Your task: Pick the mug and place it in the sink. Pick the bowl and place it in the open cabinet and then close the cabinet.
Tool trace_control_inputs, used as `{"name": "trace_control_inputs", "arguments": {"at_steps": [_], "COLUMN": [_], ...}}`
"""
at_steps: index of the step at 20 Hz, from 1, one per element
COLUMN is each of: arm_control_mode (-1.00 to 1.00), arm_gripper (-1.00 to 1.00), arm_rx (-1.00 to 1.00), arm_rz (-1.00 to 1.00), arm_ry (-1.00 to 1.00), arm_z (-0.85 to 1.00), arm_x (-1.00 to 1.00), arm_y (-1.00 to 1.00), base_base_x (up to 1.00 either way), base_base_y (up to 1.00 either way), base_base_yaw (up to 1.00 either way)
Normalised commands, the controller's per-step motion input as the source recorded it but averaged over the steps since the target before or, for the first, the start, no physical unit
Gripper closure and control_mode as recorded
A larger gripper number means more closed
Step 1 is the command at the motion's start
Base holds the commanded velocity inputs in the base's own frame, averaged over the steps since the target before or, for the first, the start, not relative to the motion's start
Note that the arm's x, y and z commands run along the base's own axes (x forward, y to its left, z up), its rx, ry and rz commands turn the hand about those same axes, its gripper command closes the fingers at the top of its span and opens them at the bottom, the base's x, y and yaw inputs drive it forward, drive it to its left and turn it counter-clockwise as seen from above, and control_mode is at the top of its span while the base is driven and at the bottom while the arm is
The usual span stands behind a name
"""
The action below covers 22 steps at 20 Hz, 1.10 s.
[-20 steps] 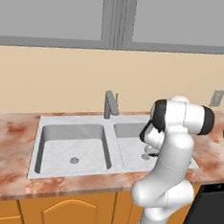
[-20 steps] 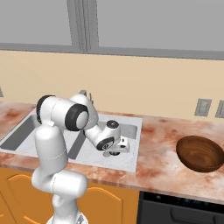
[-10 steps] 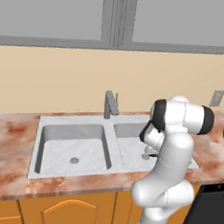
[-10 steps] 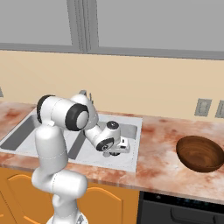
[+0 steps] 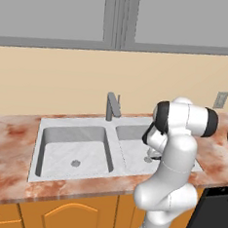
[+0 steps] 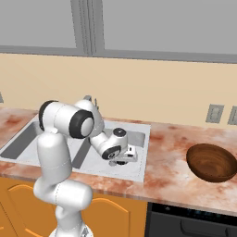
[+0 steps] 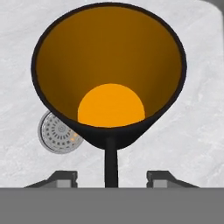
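Hand view: the mug (image 7: 109,74) fills the upper centre of the frame, seen from above into its orange-yellow interior, with its thin handle running down toward the gripper (image 7: 109,177). The two fingertips (image 7: 61,177) stand apart at the lower edge, one either side of the handle, touching nothing, so the claw is partly open and holds nothing. A round drain (image 7: 57,133) shows at centre left, placing the mug in the sink (image 7: 197,131) basin. Right base view: the gripper (image 6: 126,156) sits low over the basin at centre frame; the bowl (image 6: 211,162) waits on the counter (image 6: 166,152) at right. Risks, as judged: a fingertip catching the handle on withdrawal could tip the mug; a wide swing toward the bowl could strike the faucet (image 5: 111,106).
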Motion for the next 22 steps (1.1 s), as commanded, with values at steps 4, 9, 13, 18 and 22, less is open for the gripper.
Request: {"name": "trace_control_inputs", "arguments": {"at_steps": [4,9,13,18,22], "arm_control_mode": [-1.0,-1.0,-1.0,-1.0,-1.0], "arm_gripper": [-1.0,-1.0,-1.0,-1.0,-1.0], "arm_rx": [0.01,0.0,0.0,0.0,0.0], "arm_rz": [0.0,0.0,0.0,0.0,0.0], "arm_ry": [0.0,0.01,0.06,0.1,0.09], "arm_z": [0.23,0.44,0.64,0.66,0.59], "arm_x": [0.0,0.0,0.0,0.0,0.0], "arm_y": [0.0,0.03,0.09,0.1,0.04], "base_base_x": [0.0,0.0,0.0,0.0,0.0], "base_base_y": [0.0,0.0,0.0,0.0,0.0], "base_base_yaw": [0.0,0.0,0.0,0.0,0.0]}}
